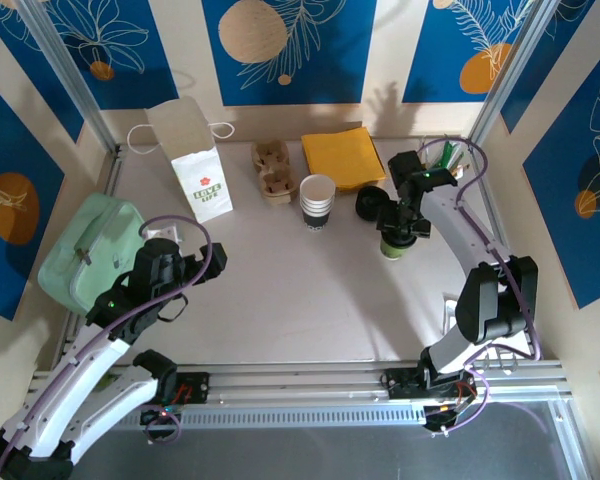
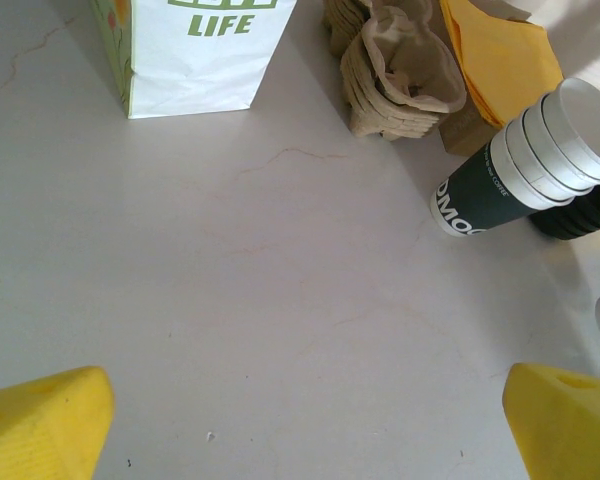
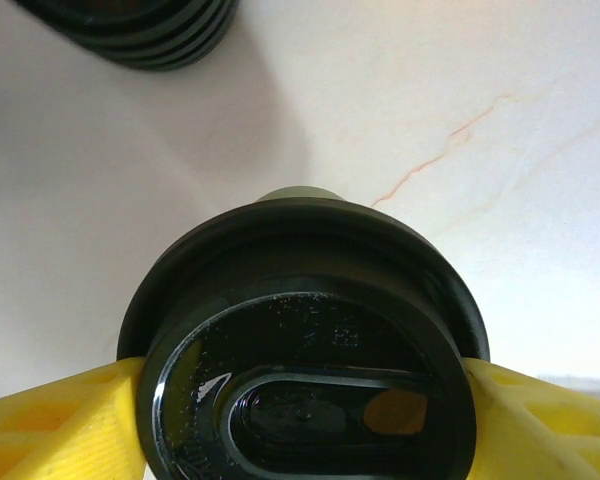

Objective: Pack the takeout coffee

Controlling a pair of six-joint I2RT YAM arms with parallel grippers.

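Right gripper pinches the coffee cup by its black lid, 1 yellow finger on each side; cup upright at the right side of the table, just in front of the pile of lids, well apart from the paper bag. Left gripper spread wide over bare table, holding nothing

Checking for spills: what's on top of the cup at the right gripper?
A round black lid caps the takeout coffee, gripped between the fingers of the right gripper. Its contents are hidden.
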